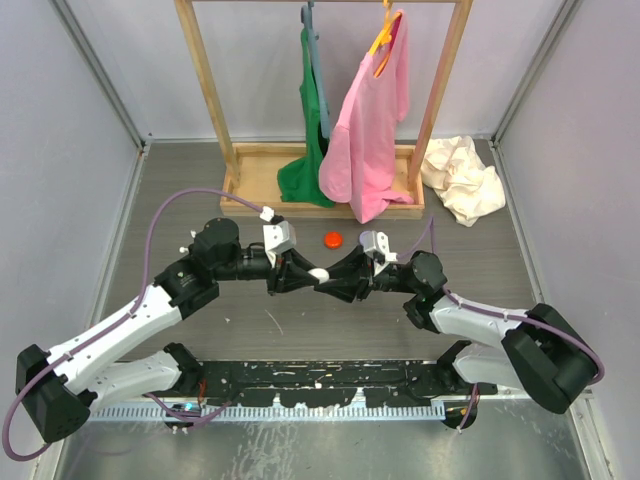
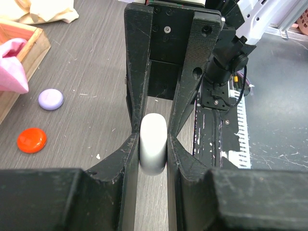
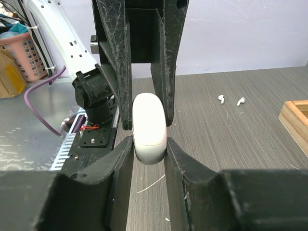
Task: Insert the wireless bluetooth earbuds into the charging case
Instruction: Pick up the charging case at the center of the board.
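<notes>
Top external view showed both arms meeting at the middle of the table (image 1: 490, 250), with the charging case (image 1: 319, 273) between them. Left wrist view showed the left gripper (image 2: 153, 161) clamped on the white case, fingers pressed to both flanks. Right wrist view showed the right gripper (image 3: 149, 150) closed against the same case from the opposite end. Two earbuds (image 3: 221, 99) lay loose on the table at 9 to 10 o'clock from the case, well apart from it. A red disc (image 1: 333, 238) lay at 12 o'clock from the case, with a lilac disc (image 2: 50, 99) near it.
</notes>
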`<state>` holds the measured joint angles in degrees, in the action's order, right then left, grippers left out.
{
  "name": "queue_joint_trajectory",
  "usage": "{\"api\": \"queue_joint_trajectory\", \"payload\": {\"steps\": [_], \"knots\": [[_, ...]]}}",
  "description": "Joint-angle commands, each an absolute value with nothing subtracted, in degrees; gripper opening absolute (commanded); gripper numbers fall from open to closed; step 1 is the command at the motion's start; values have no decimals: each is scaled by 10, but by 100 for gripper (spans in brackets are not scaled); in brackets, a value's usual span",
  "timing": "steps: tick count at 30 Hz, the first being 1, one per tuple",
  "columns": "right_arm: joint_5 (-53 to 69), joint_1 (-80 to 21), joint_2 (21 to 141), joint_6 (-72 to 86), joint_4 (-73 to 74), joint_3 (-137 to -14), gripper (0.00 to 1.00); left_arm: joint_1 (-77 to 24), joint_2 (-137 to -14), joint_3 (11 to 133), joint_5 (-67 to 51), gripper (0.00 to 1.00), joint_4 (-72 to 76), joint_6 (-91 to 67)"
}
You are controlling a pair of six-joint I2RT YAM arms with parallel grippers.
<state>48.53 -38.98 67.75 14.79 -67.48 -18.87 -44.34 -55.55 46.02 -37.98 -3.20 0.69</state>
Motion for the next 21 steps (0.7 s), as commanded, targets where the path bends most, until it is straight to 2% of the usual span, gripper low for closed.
{"api": "queue_joint_trajectory", "payload": {"steps": [1,6,9,17,21], "knots": [[480,-391,685,158,-728,-189,35,-453,-555,460,-393,16,36,-2],[479,-391,686,163,-738,-186,41,-455,-557,458,-389,15,41,-2],[478,-391,686,163,-739,-185,40,-455,-556,456,-389,15,41,-2],[475,-391,680,159,-739,-181,26,-456,-549,455,-380,19,29,1],[471,-390,680,156,-746,-175,20,-455,-542,454,-370,31,15,5]]}}
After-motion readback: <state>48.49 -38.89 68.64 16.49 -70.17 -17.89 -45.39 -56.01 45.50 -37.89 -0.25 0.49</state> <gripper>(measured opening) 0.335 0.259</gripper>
